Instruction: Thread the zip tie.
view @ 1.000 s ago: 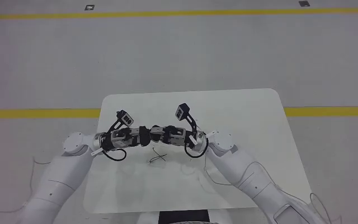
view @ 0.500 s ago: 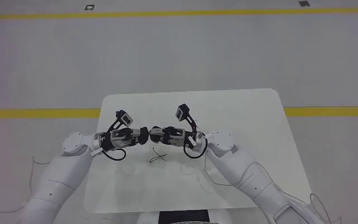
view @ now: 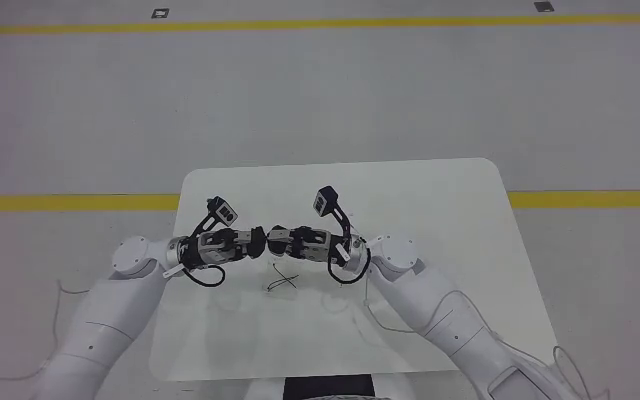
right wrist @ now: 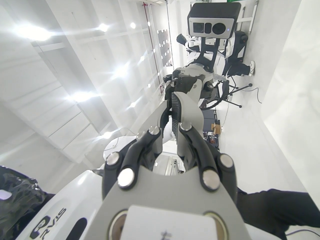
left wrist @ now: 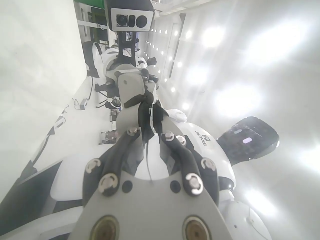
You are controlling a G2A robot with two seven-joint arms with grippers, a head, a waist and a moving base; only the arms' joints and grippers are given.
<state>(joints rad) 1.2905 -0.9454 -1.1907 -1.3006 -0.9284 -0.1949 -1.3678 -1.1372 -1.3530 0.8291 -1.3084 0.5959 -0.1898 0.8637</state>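
Left hand [view: 256,241] clamps the thin zip tie [left wrist: 148,156] above the table [view: 440,200], nose to nose with the right hand [view: 279,239], also closed; probably light, springy, slick, so pinch near its tip

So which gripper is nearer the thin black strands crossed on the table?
Right, narrowly. The right gripper is above the strands, just to their far side; the left gripper, tip to tip with it, is further off to the left.
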